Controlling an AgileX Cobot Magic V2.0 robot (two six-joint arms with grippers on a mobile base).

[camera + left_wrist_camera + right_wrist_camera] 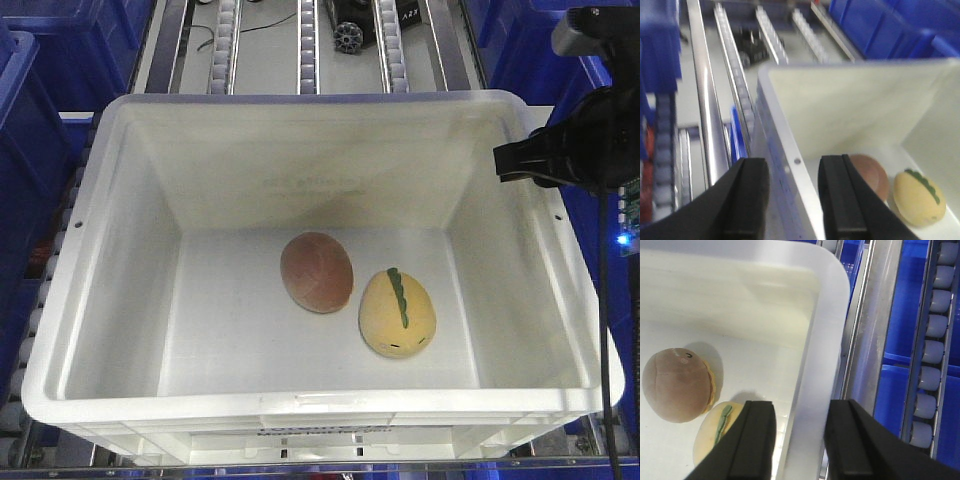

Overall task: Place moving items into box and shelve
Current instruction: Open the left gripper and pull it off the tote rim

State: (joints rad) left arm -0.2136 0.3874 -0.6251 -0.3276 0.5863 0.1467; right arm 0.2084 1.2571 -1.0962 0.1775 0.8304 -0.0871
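Both grippers, left gripper (792,200) and right gripper (800,442), are hanging spread, clear of the big white plastic tote's (300,405) side rims, unclamped.

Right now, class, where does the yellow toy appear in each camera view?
Front view: yellow toy on the box floor, right of centre.
Left wrist view: bottom right corner.
Right wrist view: bottom left, partly behind a finger.
Shared landmark: the brown toy right beside it.

The front view looks steeply down into the white box (110,300). Both wrist views sit close at opposite side rims, sharing the two plush toys (355,295).
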